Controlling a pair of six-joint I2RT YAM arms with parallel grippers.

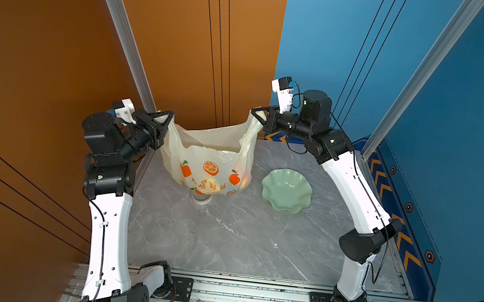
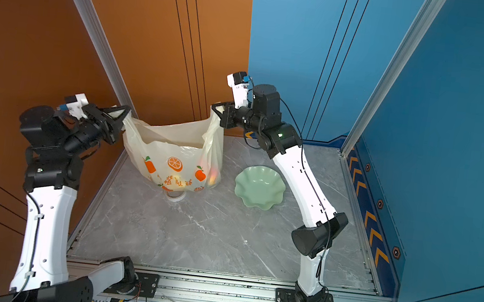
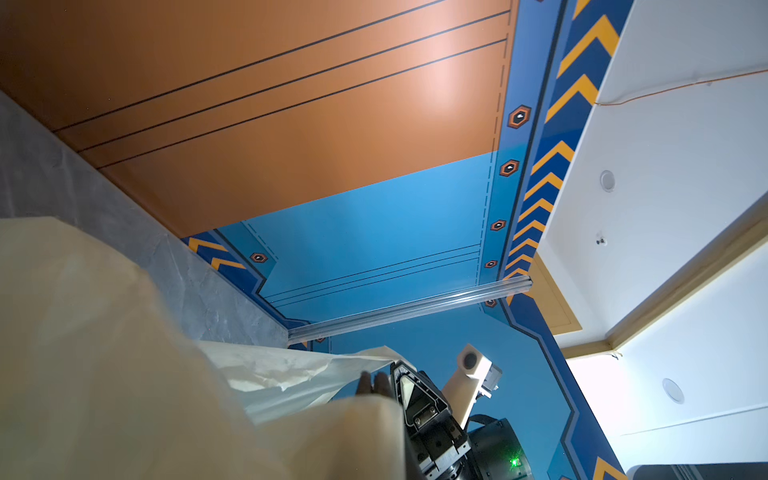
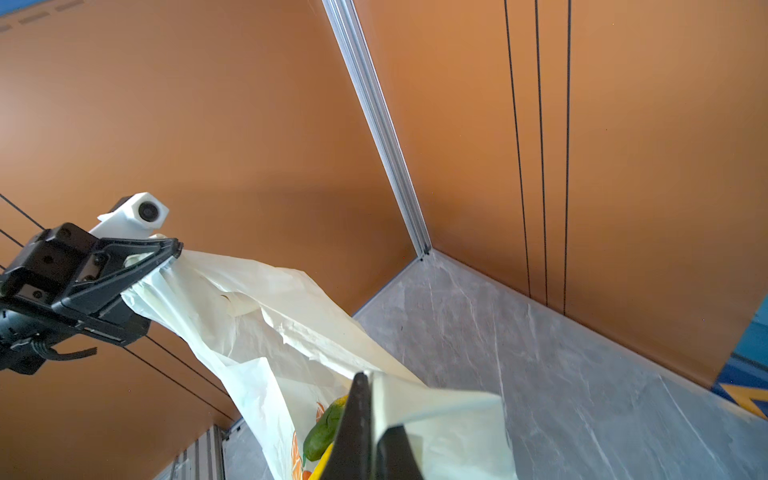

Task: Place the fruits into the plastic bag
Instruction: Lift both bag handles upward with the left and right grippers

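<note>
The plastic bag (image 1: 208,160) hung at the back of the bench (image 1: 224,236), fruits (image 4: 324,432) showing through its thin, limp, likely slippery film; the loop handles (image 1: 254,127) looked the soundest hold. The left pincer (image 1: 171,118) and right pincer (image 1: 254,112) were each clamped tight on one handle

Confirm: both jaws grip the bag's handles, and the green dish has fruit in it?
Not quite. The green dish is empty, as both top views show. Both jaws do grip the handles of the plastic bag.

Bright even light; faint shadows on bench (image 1: 225,233), glare on orange wall (image 3: 440,83), plastic bag (image 3: 104,374) blurred close-up in wrist views.
</note>
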